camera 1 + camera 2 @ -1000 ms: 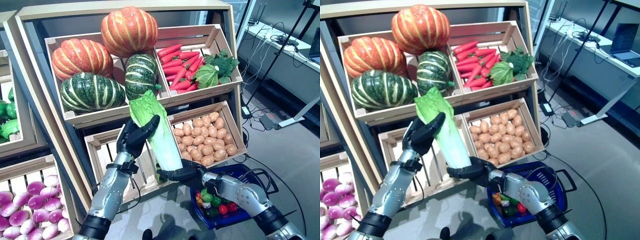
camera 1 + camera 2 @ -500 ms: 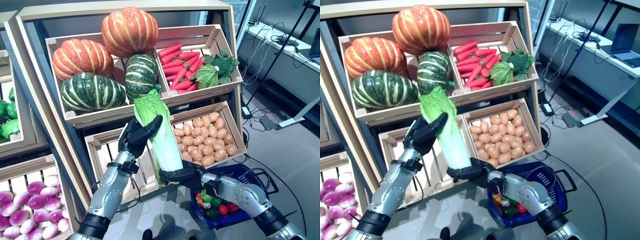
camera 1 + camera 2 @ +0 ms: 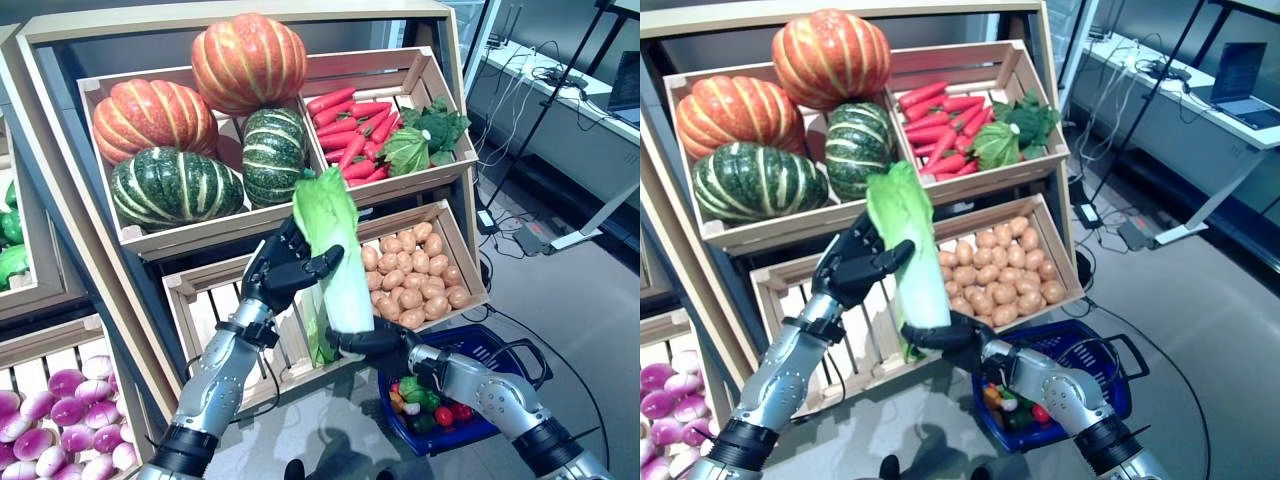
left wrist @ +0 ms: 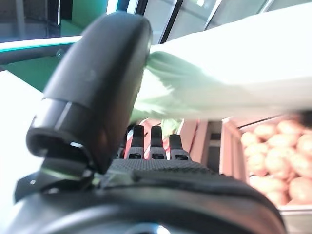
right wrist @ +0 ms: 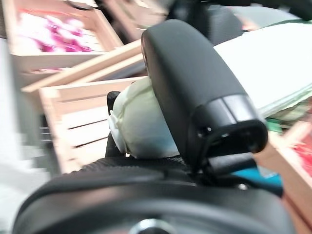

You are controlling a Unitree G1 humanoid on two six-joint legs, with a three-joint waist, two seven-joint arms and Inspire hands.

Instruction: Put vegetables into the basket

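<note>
Right eye view lets us see, nearest to us, the blue basket (image 3: 1110,385) on the floor at our right side, with some small red and green vegetables (image 3: 1015,405) already lying in it. Just above its left rim our right hand (image 3: 945,335) is curled round the white bottom end of the napa cabbage (image 3: 912,255); the right wrist view shows the thumb pressed over this pale end. A little higher, our left hand (image 3: 855,268) is open at the middle of the same cabbage, with the thumb lying across the stalk. The cabbage stands nearly upright in the air, its green leaves on top, in front of the nearly empty slatted crate (image 3: 855,330). Behind it, to the right, is the crate of potatoes (image 3: 1005,270). On the upper shelf we see four pumpkins (image 3: 755,185), two orange and two dark green, and beside them the crate of red carrots (image 3: 940,125) with leafy greens (image 3: 1020,130).
</note>
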